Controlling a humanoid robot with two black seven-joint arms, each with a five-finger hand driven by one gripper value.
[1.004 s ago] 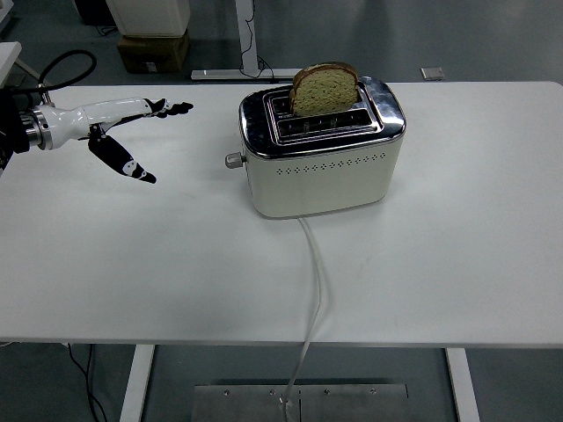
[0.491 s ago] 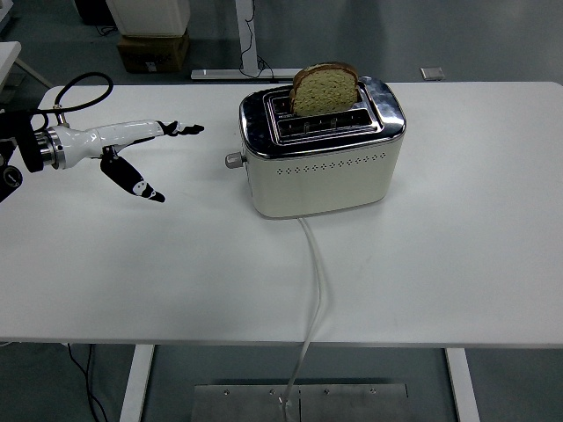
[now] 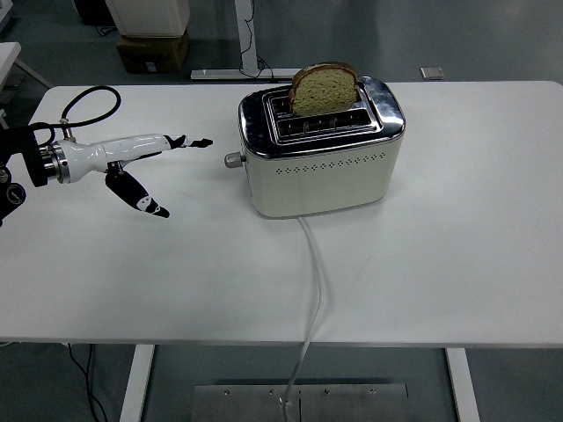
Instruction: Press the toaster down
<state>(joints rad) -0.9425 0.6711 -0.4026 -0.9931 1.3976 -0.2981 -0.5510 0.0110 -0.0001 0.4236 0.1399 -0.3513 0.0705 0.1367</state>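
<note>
Toaster (image 3: pixel 321 158) sits toward the counter's far middle, cream-bodied with a chrome top, and its lever knob (image 3: pixel 232 160) sticks out of the left end, facing your left hand (image 3: pixel 145 163). That hand is released, holding nothing: the long fingers (image 3: pixel 189 141) point straight at the toaster, the thumb (image 3: pixel 141 196) hangs down toward the counter (image 3: pixel 440 264). You have a clear strip of bare counter between the fingertips and the knob, and the hand is apart from both. A slice of bread (image 3: pixel 325 88) stands upright in the rear slot, well above the rim. The white cord (image 3: pixel 314 290) runs from the toaster's near face straight over the counter's near edge, to the right of your line of approach. Beyond the far edge you see grey floor, a cardboard box (image 3: pixel 152 48) and a table leg (image 3: pixel 248 40). Compared with half a second ago, the hand has moved nearer the knob; toaster, bread and cord lie unchanged.
</note>
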